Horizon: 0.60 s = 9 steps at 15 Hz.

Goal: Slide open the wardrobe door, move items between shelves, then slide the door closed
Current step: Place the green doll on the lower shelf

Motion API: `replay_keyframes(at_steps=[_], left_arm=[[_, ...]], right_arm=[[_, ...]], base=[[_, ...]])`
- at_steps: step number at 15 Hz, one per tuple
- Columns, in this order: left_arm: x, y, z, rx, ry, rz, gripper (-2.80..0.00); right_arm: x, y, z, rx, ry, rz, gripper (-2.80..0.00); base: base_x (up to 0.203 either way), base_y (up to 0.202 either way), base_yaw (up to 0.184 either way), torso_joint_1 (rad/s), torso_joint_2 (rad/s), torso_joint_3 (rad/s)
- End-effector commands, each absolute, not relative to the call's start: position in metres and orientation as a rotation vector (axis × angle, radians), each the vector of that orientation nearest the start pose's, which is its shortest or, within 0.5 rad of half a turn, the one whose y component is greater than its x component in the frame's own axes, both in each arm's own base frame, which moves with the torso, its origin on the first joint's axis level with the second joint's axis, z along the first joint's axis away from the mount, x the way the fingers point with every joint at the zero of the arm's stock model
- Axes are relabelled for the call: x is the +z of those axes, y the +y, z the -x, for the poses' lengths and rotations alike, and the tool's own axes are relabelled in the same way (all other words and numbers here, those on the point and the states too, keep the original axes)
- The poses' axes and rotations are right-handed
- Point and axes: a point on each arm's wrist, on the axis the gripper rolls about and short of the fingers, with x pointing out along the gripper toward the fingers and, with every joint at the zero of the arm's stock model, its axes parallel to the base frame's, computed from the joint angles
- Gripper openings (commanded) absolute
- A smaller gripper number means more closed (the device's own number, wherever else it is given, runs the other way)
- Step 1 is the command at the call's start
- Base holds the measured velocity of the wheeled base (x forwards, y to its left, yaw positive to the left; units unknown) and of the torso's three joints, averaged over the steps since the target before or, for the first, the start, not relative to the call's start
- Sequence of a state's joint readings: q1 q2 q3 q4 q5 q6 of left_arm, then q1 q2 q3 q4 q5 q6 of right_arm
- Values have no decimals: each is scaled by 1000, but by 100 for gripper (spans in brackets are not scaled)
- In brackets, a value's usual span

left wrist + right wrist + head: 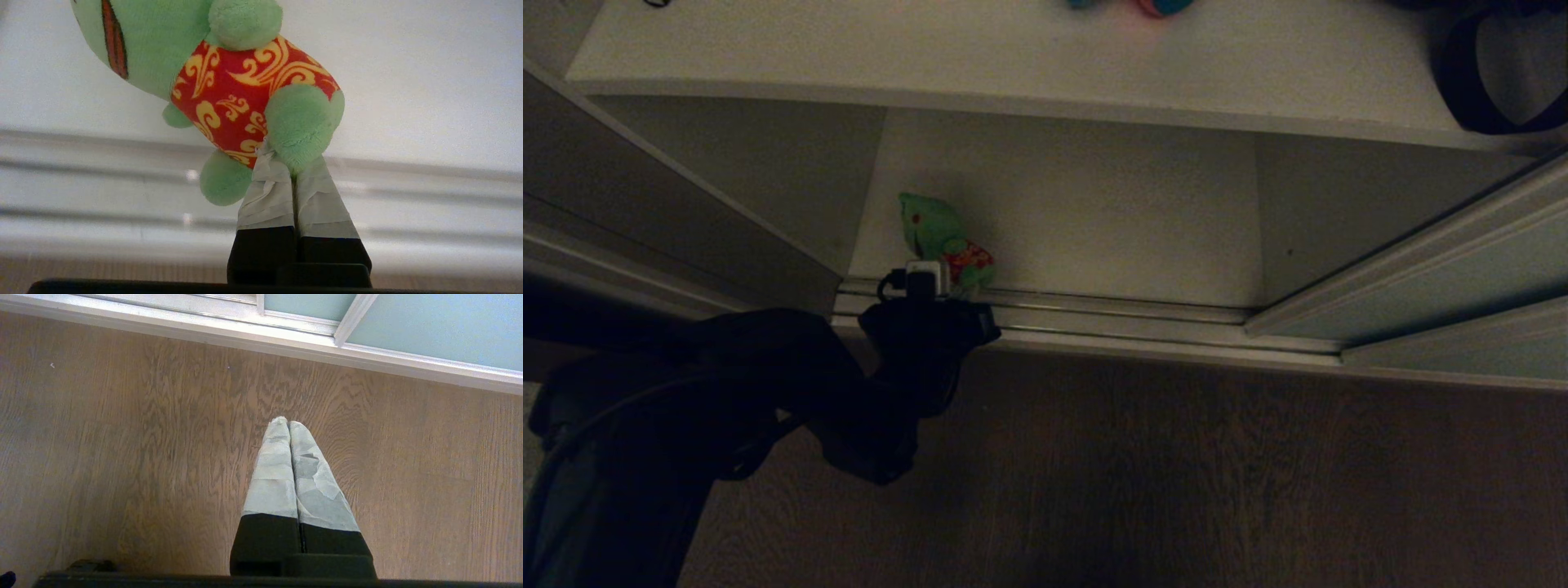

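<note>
Already the sliding wardrobe door stands pushed aside at the right of the head view, so the opening step looks done. In that same view the left gripper sits at lower left centre, just over the ribbed floor track, with the green plush toy at its tip above the lower shelf. Another toy peeks in at the top edge on the upper shelf, and a black strap lies at upper right.

The left wrist view shows what the head view hides: the taped fingers are pressed together, pinching the toy near its foot.

The right wrist view shows the right gripper with fingers closed on nothing, hanging above the wooden floor.

Moving toys and closing the door appear to remain.
</note>
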<state>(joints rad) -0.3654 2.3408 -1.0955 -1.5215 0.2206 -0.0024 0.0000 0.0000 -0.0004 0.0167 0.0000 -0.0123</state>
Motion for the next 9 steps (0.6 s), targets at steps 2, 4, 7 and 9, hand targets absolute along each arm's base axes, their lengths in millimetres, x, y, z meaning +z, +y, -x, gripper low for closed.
replay_keyframes(at_steps=[2, 4, 7, 9], left_arm=[[87, -148, -443, -89, -332, 97, -280], [86, -146, -459, -57, -380, 107, -280], [81, -148, -476, -23, -434, 107, -280], [77, -149, -479, -11, -440, 102, -280]], right_arm=[[74, 0, 23, 0, 15, 12, -280], [74, 0, 23, 0, 17, 12, -280], [74, 0, 23, 0, 17, 12, -280], [74, 0, 23, 0, 17, 12, -280]], base=[[0, 0, 0, 0, 0, 0], [0, 0, 0, 0, 0, 0], [0, 0, 0, 0, 0, 0], [0, 0, 0, 0, 0, 0]])
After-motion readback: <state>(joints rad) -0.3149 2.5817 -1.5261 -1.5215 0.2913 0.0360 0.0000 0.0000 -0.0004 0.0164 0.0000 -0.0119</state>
